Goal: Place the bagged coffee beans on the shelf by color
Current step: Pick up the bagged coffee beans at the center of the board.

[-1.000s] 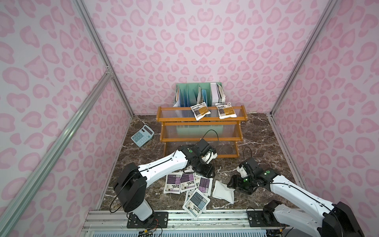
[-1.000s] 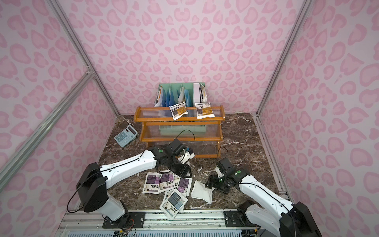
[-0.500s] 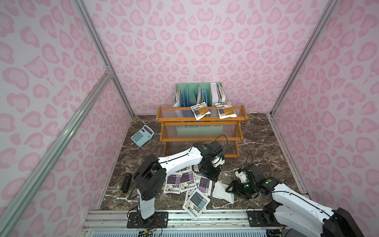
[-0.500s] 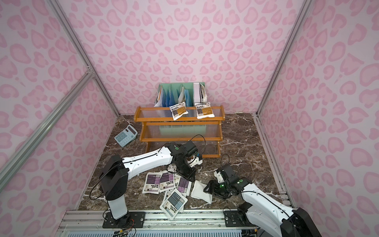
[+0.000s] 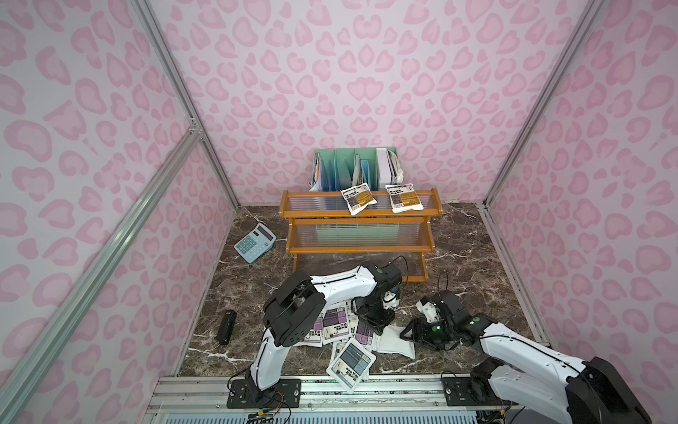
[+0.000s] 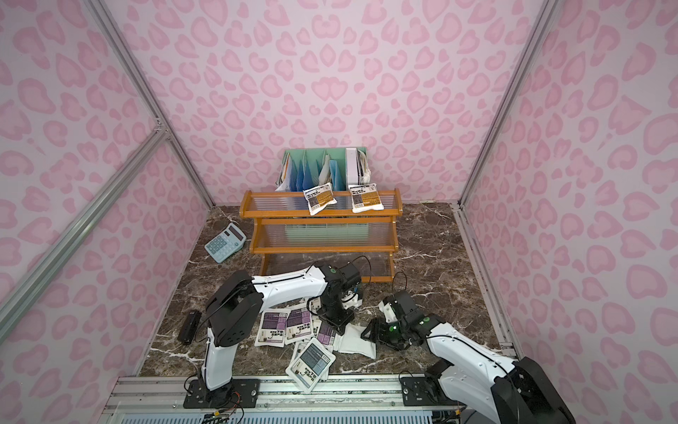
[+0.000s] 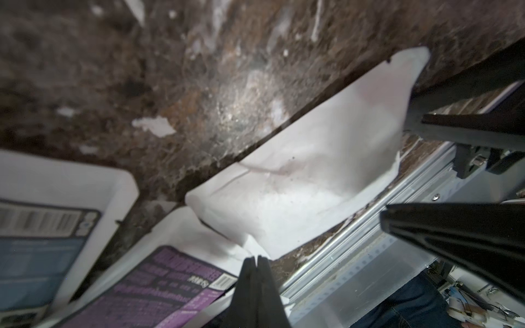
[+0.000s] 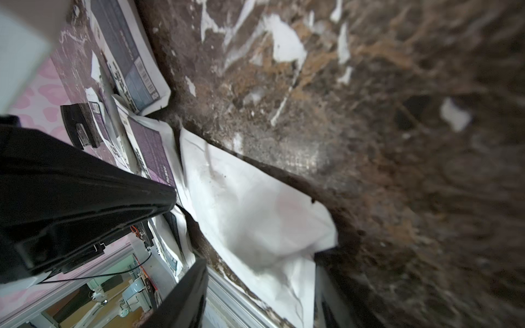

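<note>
Down in the near pile with the left gripper (image 7: 257, 259): jaws pressed flat together right at a corner of the white-backed pouch (image 5: 396, 345), though impossible to tell whether pinching its seam. Across to the right gripper (image 5: 411, 333): jaws standing apart, open toward that pouch's right end. Just left, 3 purple pouches (image 6: 299, 322) overlapping on the marble table (image 5: 477, 257), and nearest of all a grey-blue pouch (image 5: 351, 361), face up. Further back, the shelf (image 5: 357, 249), carrying 2 yellow-orange pouches (image 5: 358, 198) on the right half of its top tier. Behind that, the file rack (image 5: 341, 165); off to the far left, the calculator (image 5: 255, 242).
</note>
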### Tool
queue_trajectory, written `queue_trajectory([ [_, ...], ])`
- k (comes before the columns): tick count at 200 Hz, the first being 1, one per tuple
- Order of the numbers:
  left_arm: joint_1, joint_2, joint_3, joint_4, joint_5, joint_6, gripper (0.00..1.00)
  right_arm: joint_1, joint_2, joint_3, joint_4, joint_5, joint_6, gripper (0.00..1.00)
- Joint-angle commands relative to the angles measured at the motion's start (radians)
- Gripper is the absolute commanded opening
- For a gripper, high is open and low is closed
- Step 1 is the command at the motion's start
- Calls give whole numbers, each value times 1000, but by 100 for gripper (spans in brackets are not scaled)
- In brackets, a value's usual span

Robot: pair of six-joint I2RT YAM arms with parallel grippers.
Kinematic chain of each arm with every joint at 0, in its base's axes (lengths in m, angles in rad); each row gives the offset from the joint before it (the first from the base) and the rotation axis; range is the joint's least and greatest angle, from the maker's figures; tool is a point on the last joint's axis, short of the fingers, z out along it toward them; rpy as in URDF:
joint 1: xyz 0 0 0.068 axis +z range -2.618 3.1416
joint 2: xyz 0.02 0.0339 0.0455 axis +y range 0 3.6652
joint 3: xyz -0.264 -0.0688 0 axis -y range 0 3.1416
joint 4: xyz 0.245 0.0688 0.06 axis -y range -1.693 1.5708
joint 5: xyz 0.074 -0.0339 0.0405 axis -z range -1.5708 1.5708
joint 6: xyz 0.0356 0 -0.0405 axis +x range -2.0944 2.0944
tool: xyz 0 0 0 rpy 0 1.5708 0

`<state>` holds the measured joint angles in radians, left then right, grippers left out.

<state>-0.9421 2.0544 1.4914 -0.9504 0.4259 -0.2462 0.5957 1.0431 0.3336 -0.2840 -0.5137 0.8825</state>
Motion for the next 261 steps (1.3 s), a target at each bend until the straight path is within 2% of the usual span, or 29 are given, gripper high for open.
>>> queue_trajectory([
  [1,-1,25,19,-49,-15,43,0,1,21,4,1,55,-25,61],
  [67,-3,96,7,-40,-21,57,0,30,106,48,91,60,-80,50],
  [81,-3,96,12,-39,-32,52,0,32,113,74,69,83,-95,35],
  [96,-3,81,15,-36,-64,42,0,31,91,106,22,134,-107,12],
  [106,-2,61,23,-37,-92,35,0,30,63,132,-20,180,-116,0],
  [139,27,-48,93,-58,-127,3,0,31,-4,234,-133,298,-143,0],
  [147,47,-81,111,-61,-124,-19,6,31,-4,267,-158,321,-157,0],
  [156,82,-131,117,-50,-108,-50,22,32,0,311,-177,350,-176,0],
  [163,118,-176,106,-26,-80,-84,29,38,3,344,-187,377,-190,0],
  [172,175,-234,72,27,-14,-147,37,61,10,391,-200,443,-214,0],
  [185,275,-313,-20,159,143,-259,45,138,30,458,-211,598,-270,0],
  [194,334,-357,-110,279,262,-354,47,212,51,504,-209,743,-314,0],
  [207,386,-403,-194,412,360,-478,45,309,94,555,-211,941,-375,0],
  [228,397,-429,-221,436,417,-566,44,453,140,560,-139,1200,-504,0],
  [249,400,-440,-237,421,421,-640,44,562,139,480,85,1377,-702,0],
  [261,401,-448,-249,434,425,-671,44,594,125,421,250,1417,-834,0],
])
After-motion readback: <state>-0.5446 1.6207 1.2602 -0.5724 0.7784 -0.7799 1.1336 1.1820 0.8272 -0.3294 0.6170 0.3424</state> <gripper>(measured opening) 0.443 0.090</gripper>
